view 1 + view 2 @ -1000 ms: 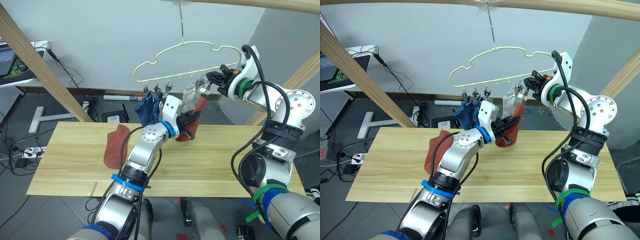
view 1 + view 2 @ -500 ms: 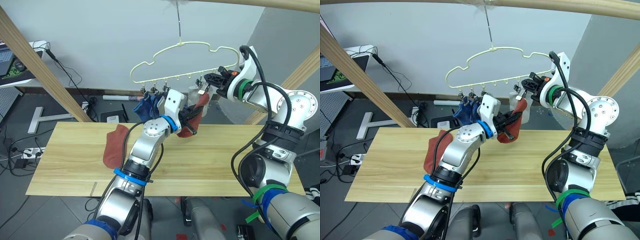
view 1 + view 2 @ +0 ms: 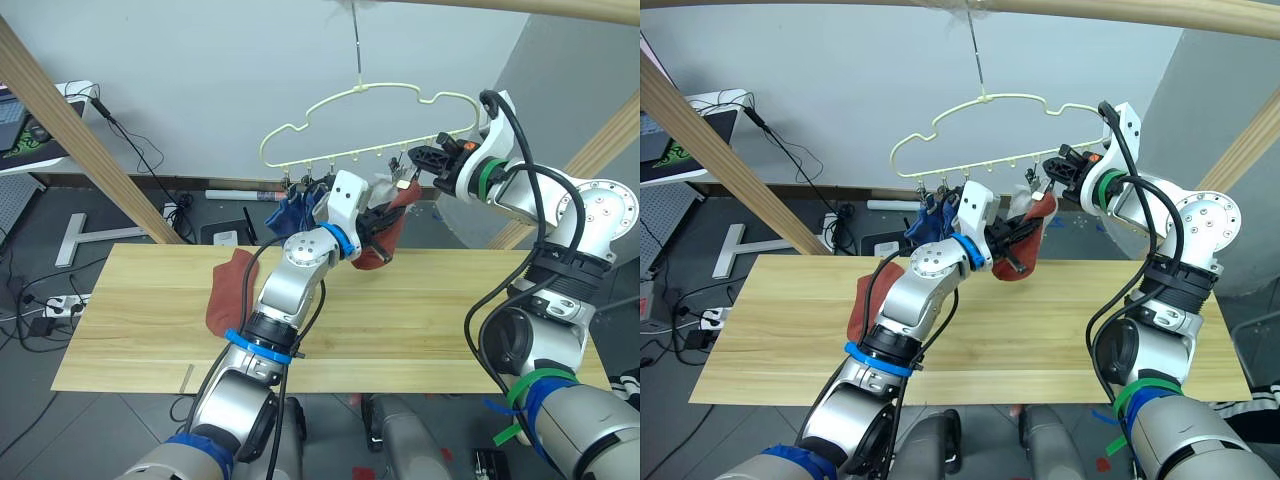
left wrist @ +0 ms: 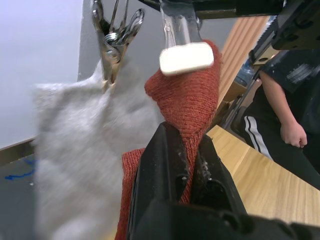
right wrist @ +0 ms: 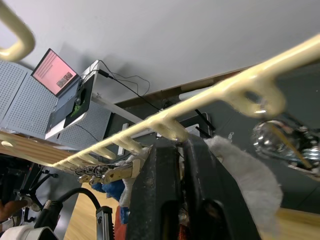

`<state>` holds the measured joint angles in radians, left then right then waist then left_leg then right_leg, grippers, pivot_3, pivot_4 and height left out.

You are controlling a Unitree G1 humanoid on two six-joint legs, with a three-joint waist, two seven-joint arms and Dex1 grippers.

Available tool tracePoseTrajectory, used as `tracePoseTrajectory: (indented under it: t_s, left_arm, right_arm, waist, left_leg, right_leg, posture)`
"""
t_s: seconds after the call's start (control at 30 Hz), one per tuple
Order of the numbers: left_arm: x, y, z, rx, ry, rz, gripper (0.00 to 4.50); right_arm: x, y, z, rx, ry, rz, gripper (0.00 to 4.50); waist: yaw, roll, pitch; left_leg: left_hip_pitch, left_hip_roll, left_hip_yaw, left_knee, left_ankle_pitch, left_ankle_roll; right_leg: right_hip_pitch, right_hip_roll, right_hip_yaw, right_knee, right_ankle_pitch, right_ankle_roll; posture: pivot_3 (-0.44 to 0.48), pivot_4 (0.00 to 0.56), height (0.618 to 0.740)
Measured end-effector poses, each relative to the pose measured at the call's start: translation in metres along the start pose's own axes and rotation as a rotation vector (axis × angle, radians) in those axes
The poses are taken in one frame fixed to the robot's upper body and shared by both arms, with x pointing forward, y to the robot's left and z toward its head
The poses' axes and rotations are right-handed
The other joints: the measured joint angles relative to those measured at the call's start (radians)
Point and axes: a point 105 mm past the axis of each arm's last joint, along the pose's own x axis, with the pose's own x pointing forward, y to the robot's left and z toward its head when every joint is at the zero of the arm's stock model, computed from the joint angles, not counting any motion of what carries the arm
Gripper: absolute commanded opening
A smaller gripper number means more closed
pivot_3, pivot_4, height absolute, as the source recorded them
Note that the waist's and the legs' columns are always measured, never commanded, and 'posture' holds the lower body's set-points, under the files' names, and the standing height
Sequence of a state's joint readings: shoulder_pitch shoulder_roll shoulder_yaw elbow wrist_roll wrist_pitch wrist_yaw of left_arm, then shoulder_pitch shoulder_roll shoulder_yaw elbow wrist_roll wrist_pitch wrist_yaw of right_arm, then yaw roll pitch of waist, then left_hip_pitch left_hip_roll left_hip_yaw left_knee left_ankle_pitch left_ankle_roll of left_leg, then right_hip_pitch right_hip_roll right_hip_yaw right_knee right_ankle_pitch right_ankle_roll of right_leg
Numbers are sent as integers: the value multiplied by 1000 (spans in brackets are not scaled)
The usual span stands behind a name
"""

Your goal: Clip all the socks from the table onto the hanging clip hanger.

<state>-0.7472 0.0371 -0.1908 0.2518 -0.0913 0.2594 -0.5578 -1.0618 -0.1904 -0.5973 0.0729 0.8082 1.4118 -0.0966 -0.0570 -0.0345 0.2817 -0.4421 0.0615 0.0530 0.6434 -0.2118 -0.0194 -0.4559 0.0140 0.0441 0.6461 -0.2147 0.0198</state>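
- Even, soft indoor light fills the head views; the pale wall is evenly lit, without glare.
- The table (image 3: pixel 420 320) carries only faint, diffuse shadows.
- In the left wrist view, the grey sock (image 4: pixel 75 150) is blurred and out of focus.

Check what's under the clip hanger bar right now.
Under the clip hanger bar hang blue socks and a grey sock. The left hand holds a rust-red sock up at a clip. Other clips are partly hidden.
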Motion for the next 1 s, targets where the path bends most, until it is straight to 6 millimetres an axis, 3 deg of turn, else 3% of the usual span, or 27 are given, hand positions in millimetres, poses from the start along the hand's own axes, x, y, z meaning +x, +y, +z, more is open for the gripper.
tracePoseTrajectory:
  t_s: [0.3,0.57,0.6,0.73,1.0]
  left_arm:
    - [1,0,2,2,-2,-4,0]
    - [4,-6,-1,-32,8,-28,0]
    - [5,-8,-3,-48,8,-35,426]
    - [8,-14,-7,-99,4,-61,1392]
    - [1,-11,-27,-139,49,-60,3883]
  right_arm:
    - [-2,-1,0,16,-4,17,4467]
    - [-19,-5,12,80,-35,70,4467]
    - [-22,-6,13,77,-41,66,4500]
    - [-38,-7,14,24,-81,42,4500]
    - [-52,-18,-13,-92,-159,-104,4500]
  waist:
    - [-3,0,0]
    - [-2,0,0]
    - [-2,0,0]
    - [-4,0,0]
    - [-24,0,0]
  left_leg:
    - [-1,0,0,0,0,0]
    - [-2,0,0,0,0,0]
    - [-2,0,0,0,0,0]
    - [-2,0,-1,0,0,0]
    - [-2,0,-2,1,0,0]
  right_leg:
    - [-1,1,0,0,0,0]
    - [-1,0,0,-1,0,0]
    - [-1,0,0,-1,0,0]
    - [-1,1,-1,0,0,0]
    - [-1,2,-1,0,0,0]
  posture:
    - [-126,283,740]
    - [-128,282,740]
    - [-128,282,740]
    - [-144,284,740]
    - [-142,287,740]
